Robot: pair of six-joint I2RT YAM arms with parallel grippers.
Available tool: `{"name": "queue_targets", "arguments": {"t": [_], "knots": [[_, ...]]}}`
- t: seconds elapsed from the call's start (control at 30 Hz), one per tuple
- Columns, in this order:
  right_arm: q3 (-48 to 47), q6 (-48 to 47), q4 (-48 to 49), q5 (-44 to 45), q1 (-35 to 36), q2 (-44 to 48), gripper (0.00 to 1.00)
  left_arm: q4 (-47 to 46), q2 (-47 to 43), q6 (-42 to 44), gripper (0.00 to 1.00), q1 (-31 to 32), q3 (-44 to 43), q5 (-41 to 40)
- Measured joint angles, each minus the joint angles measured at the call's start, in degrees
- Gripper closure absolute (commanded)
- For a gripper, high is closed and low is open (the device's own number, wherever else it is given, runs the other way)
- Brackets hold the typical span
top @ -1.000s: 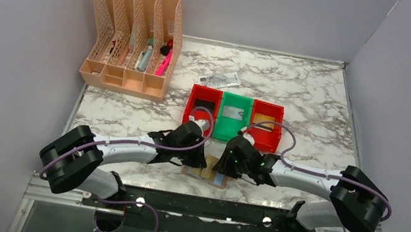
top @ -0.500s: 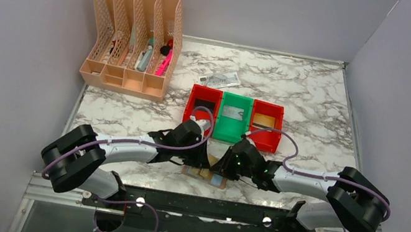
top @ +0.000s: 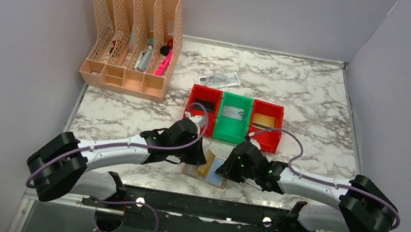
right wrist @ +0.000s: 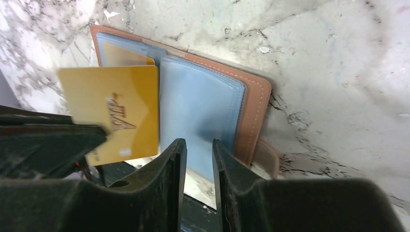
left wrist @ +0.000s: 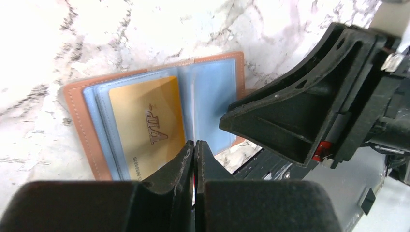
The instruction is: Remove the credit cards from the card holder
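Observation:
The tan card holder (right wrist: 256, 104) lies open on the marble near the table's front edge, with its pale blue panels (left wrist: 208, 101) facing up. A gold credit card (right wrist: 113, 113) marked VIP sticks partway out of the left panel. My left gripper (left wrist: 194, 145) is shut on that card's left edge. Another gold card (right wrist: 128, 54) stays tucked in the pocket behind it. My right gripper (right wrist: 196, 145) hovers over the right panel, its jaws a narrow gap apart with nothing between them. In the top view both grippers crowd over the holder (top: 213, 175).
Behind the holder stand a red bin (top: 202, 104), a green bin (top: 233, 117) and a second red bin (top: 265, 126), with cards lying in them. A crumpled paper note (top: 219, 80) lies further back. A peach desk organiser (top: 133, 41) stands at the back left.
My left gripper opened briefly and shut again on the gold card, which now shows drawn out of its pocket. My left gripper rose over the holder, leaving more of it uncovered.

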State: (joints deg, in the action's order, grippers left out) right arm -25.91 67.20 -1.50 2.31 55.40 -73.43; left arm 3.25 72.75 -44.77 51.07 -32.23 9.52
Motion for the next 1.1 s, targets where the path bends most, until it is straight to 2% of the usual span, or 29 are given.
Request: {"name": "queue_targets", "arguments": {"t": [0.23, 0.33, 0.43, 0.6, 0.77, 0.93, 0.97, 1.0, 1.03, 1.1], "knots": [[-4.17, -6.29, -7.61, 1.64, 0.0, 1.14, 0.58, 4.22, -5.62, 0.85, 1.0, -0.2, -1.77, -4.04], [-4.7, -8.44, -8.83, 3.02, 0.0, 4.39, 0.43, 6.1, -8.22, 1.25, 1.0, -0.57, -2.1, -6.43], [-4.68, -9.99, -9.03, 4.81, 0.0, 8.52, 0.37, 7.26, -10.73, 1.4, 1.0, -1.22, -2.1, -7.93], [-1.27, -13.7, -5.38, 7.98, 0.0, 16.35, 0.38, 6.64, -14.95, 1.55, 1.0, -4.92, -1.44, -7.32], [-0.35, -16.85, -4.94, 10.82, -0.57, 19.37, 0.43, 2.75, -18.84, 0.59, 1.0, -13.7, 3.28, -0.33], [-0.98, -19.5, -1.09, 2.4, -6.21, 16.98, 0.36, -6.14, -20.39, -3.72, 1.0, -18.38, 8.57, 8.22], [-0.5, -19.54, 0.85, -0.2, -7.89, 16.59, 0.29, -8.66, -20.37, -4.7, 1.0, -18.45, 9.53, 9.9], [0.17, -19.52, 3.3, -3.89, -9.77, 16.33, 0.06, -11.08, -20.37, -5.86, 1.0, -18.45, 10.36, 11.63], [0.72, -19.34, 5.05, -6.71, -11.19, 16.11, 0.02, -12.83, -20.39, -6.56, 1.0, -18.45, 10.91, 12.98], [1.64, -19.15, 9.33, -13.0, -14.32, 15.19, 0.05, -15.21, -20.59, -7.45, 1.0, -18.43, 11.41, 15.23]]}}
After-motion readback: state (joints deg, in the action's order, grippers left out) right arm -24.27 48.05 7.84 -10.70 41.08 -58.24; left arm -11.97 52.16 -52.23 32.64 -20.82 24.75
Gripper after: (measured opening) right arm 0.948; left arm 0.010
